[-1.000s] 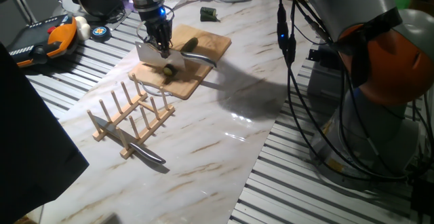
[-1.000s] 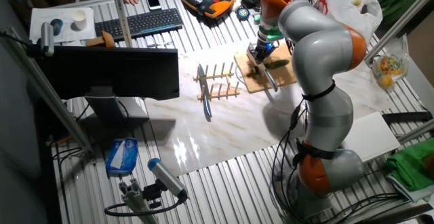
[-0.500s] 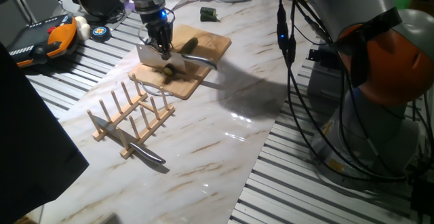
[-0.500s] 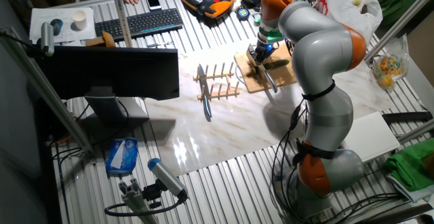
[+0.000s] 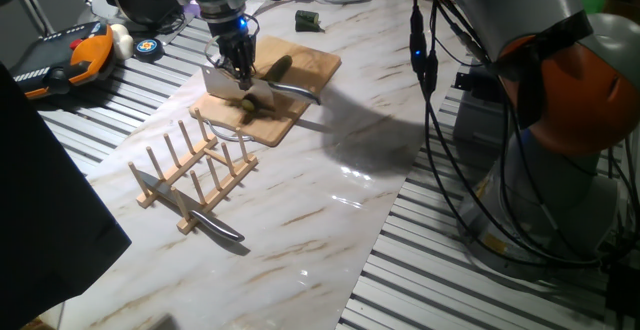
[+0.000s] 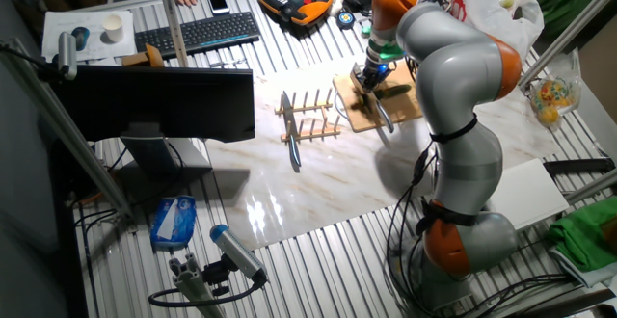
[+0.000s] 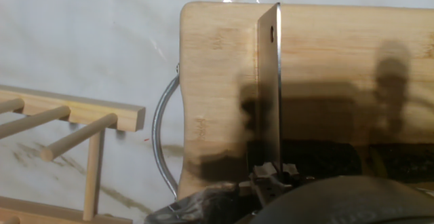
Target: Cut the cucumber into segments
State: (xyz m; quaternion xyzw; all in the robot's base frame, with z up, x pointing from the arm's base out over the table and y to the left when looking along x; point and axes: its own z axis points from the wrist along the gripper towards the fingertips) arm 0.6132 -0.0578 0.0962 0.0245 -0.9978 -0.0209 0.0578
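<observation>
A pale marble-patterned desk [image 5: 330, 170] is seen at the centre, laid over ribbed grey metal slats [image 6: 318, 260]. Overhead light is reflected as bright patches on the marble. A dark monitor [image 6: 159, 106] is mounted on a stand at one side, with a keyboard [image 6: 198, 32], a phone [image 6: 219, 2] and a white cup [image 6: 114, 29] behind it. Black cables [image 5: 440, 140] are hung at the desk's edge. A green cloth [image 6: 583, 236] is seen in a corner.

Wooden peg rack [image 5: 192, 175] stands on the marble worktop [image 5: 330, 160], a knife [image 5: 190, 208] lying through its base. Keyboard [image 6: 198, 33], phone [image 6: 219, 2] and paper cup [image 6: 114, 29] sit close together.
</observation>
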